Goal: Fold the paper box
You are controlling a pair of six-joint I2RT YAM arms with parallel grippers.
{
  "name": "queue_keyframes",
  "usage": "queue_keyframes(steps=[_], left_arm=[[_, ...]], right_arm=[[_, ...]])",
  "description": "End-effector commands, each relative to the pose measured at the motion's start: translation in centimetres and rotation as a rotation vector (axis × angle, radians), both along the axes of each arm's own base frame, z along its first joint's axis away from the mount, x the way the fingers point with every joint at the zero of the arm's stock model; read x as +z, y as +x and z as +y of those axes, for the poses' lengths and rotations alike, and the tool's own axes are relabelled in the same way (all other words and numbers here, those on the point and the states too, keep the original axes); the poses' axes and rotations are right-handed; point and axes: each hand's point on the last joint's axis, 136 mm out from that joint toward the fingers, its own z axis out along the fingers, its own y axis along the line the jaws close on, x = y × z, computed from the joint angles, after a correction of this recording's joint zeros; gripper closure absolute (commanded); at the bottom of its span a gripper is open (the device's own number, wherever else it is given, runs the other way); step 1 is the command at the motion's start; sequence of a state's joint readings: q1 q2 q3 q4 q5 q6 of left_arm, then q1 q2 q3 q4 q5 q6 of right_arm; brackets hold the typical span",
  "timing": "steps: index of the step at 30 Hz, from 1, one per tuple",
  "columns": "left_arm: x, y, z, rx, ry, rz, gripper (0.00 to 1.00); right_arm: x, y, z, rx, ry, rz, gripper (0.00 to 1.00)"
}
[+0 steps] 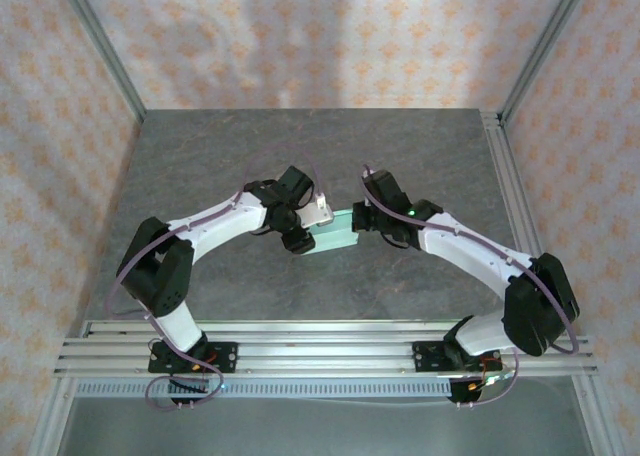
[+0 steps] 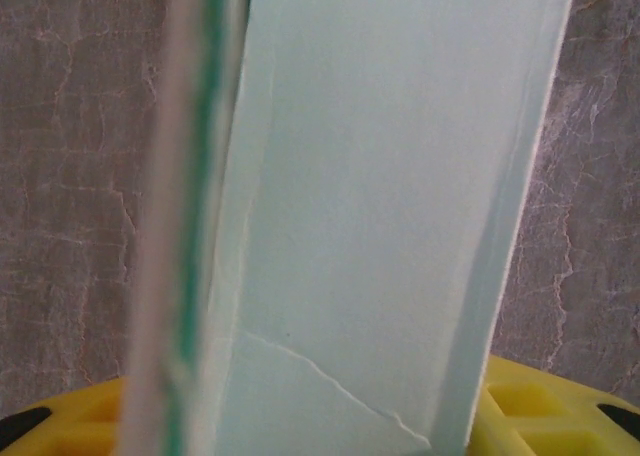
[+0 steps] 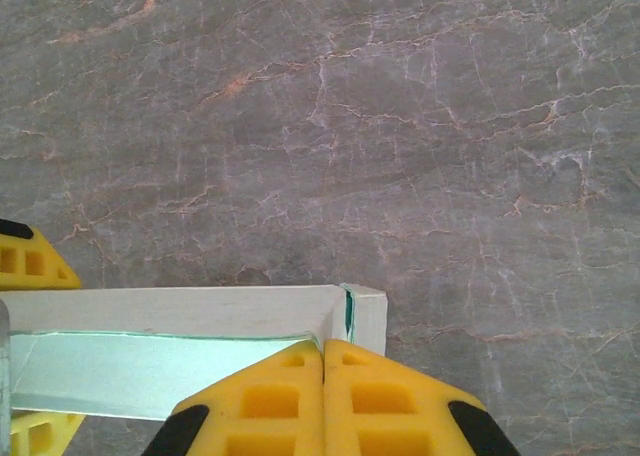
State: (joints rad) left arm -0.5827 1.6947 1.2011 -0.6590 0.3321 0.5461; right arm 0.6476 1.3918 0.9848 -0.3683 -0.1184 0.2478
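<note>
Soft, even light is falling from above onto the table (image 1: 200,166), and my arms are casting only faint, diffuse shadows on it. A paler patch is glowing on the back wall (image 1: 350,46). Through my left wrist camera the paper box (image 2: 400,176) is sitting so close that it is blurring. Its left edge is smearing into a grey-green streak, and a darker band is shading its right side. Through my right wrist camera the stone veins are showing crisply, and on my right gripper (image 3: 322,348) the yellow fingers (image 3: 390,396) are looking bright and evenly lit.
</note>
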Motion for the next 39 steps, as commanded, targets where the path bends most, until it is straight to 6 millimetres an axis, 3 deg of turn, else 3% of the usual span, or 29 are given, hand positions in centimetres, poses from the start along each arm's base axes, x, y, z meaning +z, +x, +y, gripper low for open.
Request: queue_keyframes(steps=[1,15,20,25,29,32,39], left_arm=[[0.8,-0.2,0.3,0.034,0.016,0.001,0.39],[5.1,0.0,0.2,0.128,-0.125,-0.129,0.0],[8.1,0.6,0.3,0.278,-0.265,-0.209,0.0],[10.8,1.1,2.1,0.61,-0.402,-0.239,0.0],[11.0,-0.1,4.6,0.834,-0.388,-0.241,0.0],[10.7,-1.3,5.8,0.965,-0.384,-0.209,0.06],[9.8,-3.0,4.7,1.027,-0.364,-0.069,0.22]], right_arm=[[-0.6,-0.4,-1.4,-0.008,-0.082,-0.002,1.0],[0.4,-0.3,-1.3,0.0,-0.098,-0.039,1.0],[0.8,-0.2,-1.2,0.004,-0.099,-0.05,0.99],[0.6,0.0,-1.1,0.004,-0.106,-0.05,0.99],[0.8,0.2,-1.2,-0.002,-0.12,-0.06,0.99],[0.9,0.2,-1.2,-0.002,-0.127,-0.062,0.99],[1.3,0.3,-1.3,-0.018,-0.135,-0.072,0.99]])
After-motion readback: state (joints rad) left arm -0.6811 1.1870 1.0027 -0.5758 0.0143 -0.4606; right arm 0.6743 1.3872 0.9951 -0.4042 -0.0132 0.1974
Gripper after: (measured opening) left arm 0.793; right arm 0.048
